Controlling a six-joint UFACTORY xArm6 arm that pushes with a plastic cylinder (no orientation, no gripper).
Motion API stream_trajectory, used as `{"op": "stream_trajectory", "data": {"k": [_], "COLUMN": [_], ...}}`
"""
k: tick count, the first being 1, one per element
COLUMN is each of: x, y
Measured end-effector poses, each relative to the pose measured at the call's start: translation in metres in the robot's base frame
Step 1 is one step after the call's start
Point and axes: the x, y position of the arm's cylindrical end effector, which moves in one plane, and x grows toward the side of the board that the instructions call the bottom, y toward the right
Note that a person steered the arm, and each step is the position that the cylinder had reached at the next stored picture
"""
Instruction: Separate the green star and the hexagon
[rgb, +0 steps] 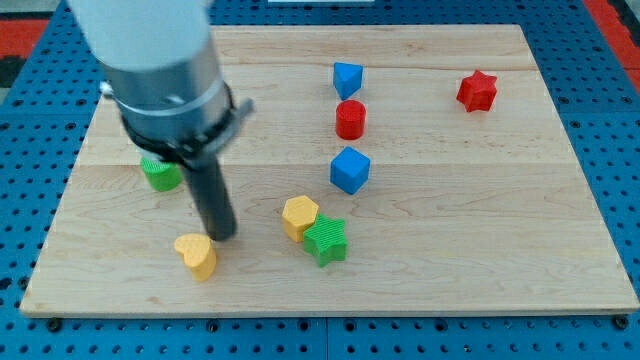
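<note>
The green star (326, 240) lies near the bottom middle of the wooden board (480, 230). The yellow hexagon (299, 217) touches it on its upper left. My tip (221, 235) is at the end of the dark rod, left of the hexagon by a clear gap. It stands just above and to the right of a yellow heart-shaped block (196, 255), close to it.
A green block (160, 173) sits at the left, partly hidden by the arm. A blue cube (350, 170), a red cylinder (351, 119) and a blue block (347, 78) line up in the middle. A red star (477, 91) is at the top right.
</note>
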Motion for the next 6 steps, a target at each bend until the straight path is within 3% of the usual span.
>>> {"op": "stream_trajectory", "data": {"k": [2,3,5,6], "x": [0.008,-0.001,-0.047,-0.021], "y": [0.09,0.096,0.036,0.052]}}
